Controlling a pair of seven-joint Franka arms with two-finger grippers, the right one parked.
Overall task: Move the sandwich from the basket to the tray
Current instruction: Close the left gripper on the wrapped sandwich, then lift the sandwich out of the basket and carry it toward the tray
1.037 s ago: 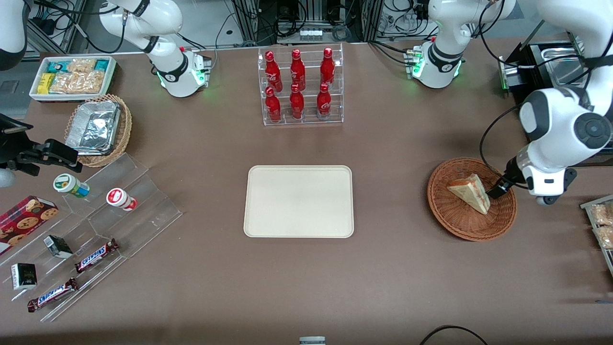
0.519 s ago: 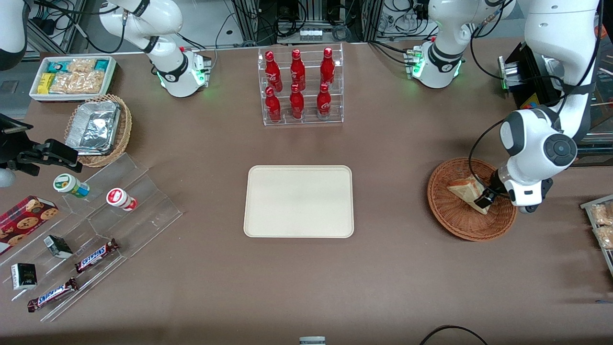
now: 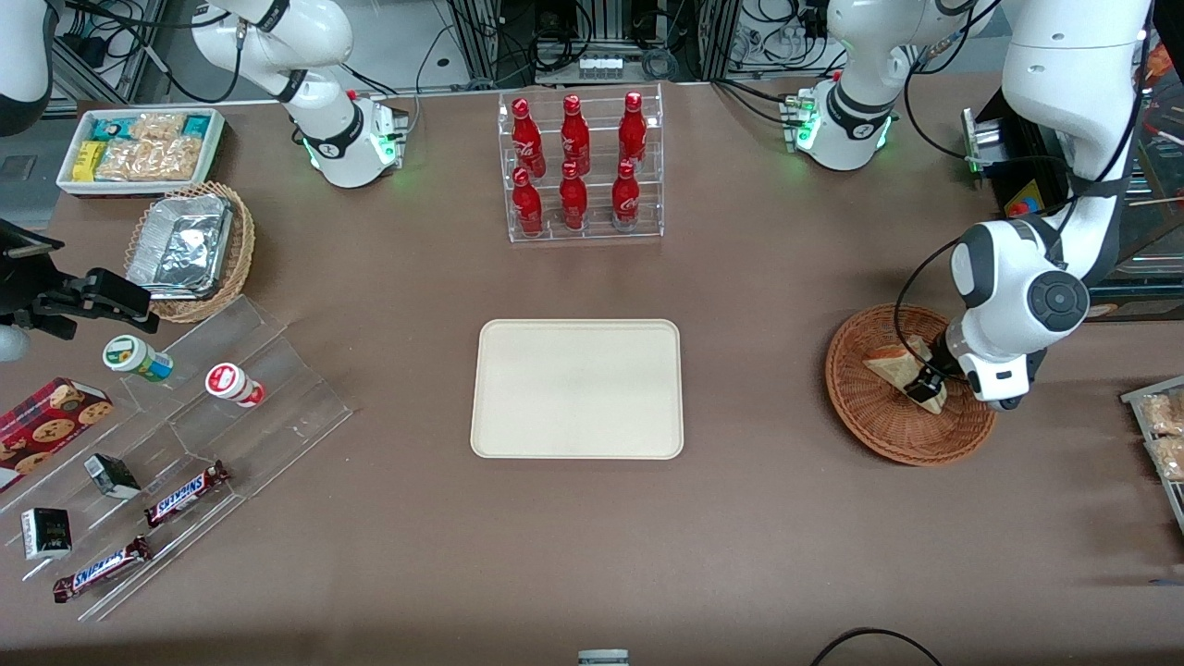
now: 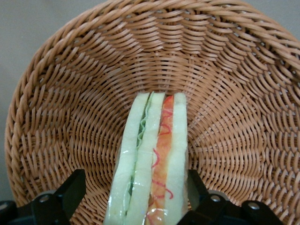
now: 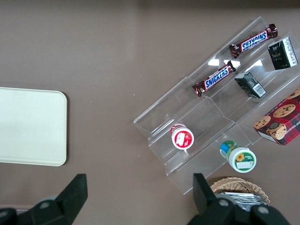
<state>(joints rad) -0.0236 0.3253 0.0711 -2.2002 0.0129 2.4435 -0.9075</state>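
The sandwich [image 3: 890,367], a cream wedge with green and red filling, lies in the reddish-brown wicker basket [image 3: 869,418] toward the working arm's end of the table. My left gripper [image 3: 925,384] is down in the basket, open, with the sandwich's wide end between its fingers. In the left wrist view the sandwich [image 4: 154,140] runs away from the gripper [image 4: 135,194] across the basket [image 4: 79,93]. One black finger [image 4: 196,185] is close against the bread and the other finger [image 4: 70,190] stands a gap away. The cream tray [image 3: 578,388] lies flat mid-table with nothing on it, and the tray [image 5: 28,126] also shows in the right wrist view.
A clear rack of red bottles [image 3: 581,166] stands farther from the front camera than the tray. Toward the parked arm's end are acrylic steps [image 3: 231,407] with snacks, a tan wicker basket holding a foil container [image 3: 185,245] and a white bin of packets [image 3: 139,148]. A snack tray [image 3: 1161,435] sits at the working arm's end.
The left arm has lowered. Its gripper has moved from above onto the sandwich's wide end. The sandwich has not moved.
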